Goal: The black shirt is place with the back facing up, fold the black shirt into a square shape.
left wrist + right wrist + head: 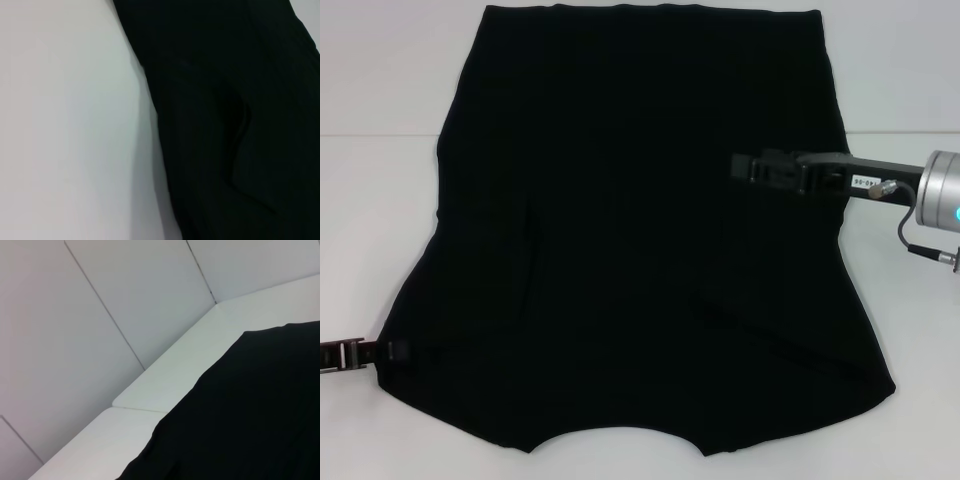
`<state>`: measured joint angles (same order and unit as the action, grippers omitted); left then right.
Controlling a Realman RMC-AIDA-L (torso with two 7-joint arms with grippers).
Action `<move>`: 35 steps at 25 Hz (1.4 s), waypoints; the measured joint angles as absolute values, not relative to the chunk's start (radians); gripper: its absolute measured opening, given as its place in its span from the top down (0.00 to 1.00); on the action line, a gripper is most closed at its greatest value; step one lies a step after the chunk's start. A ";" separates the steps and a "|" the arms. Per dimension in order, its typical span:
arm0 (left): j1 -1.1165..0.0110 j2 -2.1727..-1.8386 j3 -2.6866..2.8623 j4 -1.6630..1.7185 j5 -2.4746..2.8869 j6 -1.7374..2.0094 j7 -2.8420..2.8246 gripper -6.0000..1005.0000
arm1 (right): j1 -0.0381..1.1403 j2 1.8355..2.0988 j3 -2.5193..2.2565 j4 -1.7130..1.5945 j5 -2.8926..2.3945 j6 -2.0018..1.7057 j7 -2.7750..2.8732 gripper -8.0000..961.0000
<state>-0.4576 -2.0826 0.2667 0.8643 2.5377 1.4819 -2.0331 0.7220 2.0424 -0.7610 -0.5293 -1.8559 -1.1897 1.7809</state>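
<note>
Only the head view shows both end effectors, fingers unreadable, over the black shirt (640, 240).

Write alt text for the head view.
A large black shirt lies spread flat on a white table, neckline nearest the camera. The right pincer reaches in over the shirt's right side, while the left pincer sits at the shirt's lower left edge.
</note>
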 joint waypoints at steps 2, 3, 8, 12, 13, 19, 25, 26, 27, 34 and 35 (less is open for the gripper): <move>-0.457 -2.083 0.267 0.866 2.538 1.482 -2.033 0.53 | 0.715 2.034 -0.761 -0.529 -1.862 -1.206 1.783 0.22; -0.457 -2.083 0.267 0.867 2.537 1.482 -2.033 0.57 | 0.711 2.028 -0.761 -0.529 -1.872 -1.215 1.793 0.23; -0.462 -2.082 0.267 0.866 2.522 1.484 -2.034 0.84 | 0.682 1.991 -0.760 -0.539 -1.986 -1.258 1.922 0.26; -0.465 -2.080 0.267 0.858 2.492 1.494 -2.037 0.97 | 0.638 1.962 -0.753 -0.544 -2.046 -1.329 1.985 0.27; -0.465 -2.080 0.267 0.855 2.481 1.497 -2.037 0.96 | 0.621 1.950 -0.754 -0.545 -2.055 -1.340 2.004 0.27; -0.466 -2.082 0.265 0.840 2.447 1.507 -2.031 0.96 | 0.568 1.896 -0.756 -0.547 -2.141 -1.405 2.092 0.26; -0.469 -2.080 0.265 0.816 2.430 1.502 -2.016 0.95 | 0.566 1.894 -0.757 -0.539 -2.219 -1.410 2.112 0.26; -0.469 -2.080 0.265 0.815 2.428 1.503 -2.015 0.95 | 0.572 1.900 -0.756 -0.535 -2.246 -1.408 2.112 0.26; -0.469 -2.080 0.265 0.815 2.428 1.503 -2.015 0.94 | 0.576 1.905 -0.755 -0.534 -2.261 -1.407 2.112 0.26; -0.468 -2.080 0.265 0.814 2.424 1.503 -2.011 0.94 | 0.585 1.922 -0.761 -0.532 -2.298 -1.408 2.122 0.27; -0.468 -2.080 0.265 0.814 2.424 1.504 -2.011 0.93 | 0.587 1.926 -0.761 -0.532 -2.304 -1.411 2.123 0.27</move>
<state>-0.4680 -2.0800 0.2654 0.8144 2.4236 1.5039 -2.0111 0.5866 1.9256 -0.7610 -0.5320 -2.3045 -1.4106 2.1234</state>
